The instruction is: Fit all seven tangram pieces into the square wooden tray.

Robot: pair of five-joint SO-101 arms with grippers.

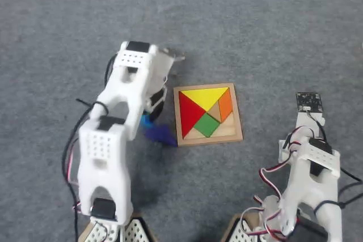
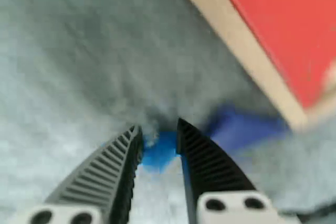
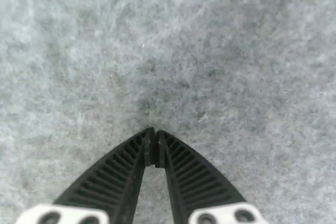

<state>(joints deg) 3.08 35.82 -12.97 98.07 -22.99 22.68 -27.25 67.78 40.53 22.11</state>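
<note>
The square wooden tray lies mid-table and holds a yellow triangle, a red triangle, an orange piece and a green square. Bare wood shows along its near side. Just left of the tray lie a light blue piece and a dark blue piece. My left gripper is low over the carpet with the light blue piece held between its fingers. The dark blue piece rests by the tray corner. My right gripper is shut with nothing in it over bare carpet.
Grey carpet covers the table. The right arm stands to the right of the tray near the front edge. The left arm stretches along the tray's left side.
</note>
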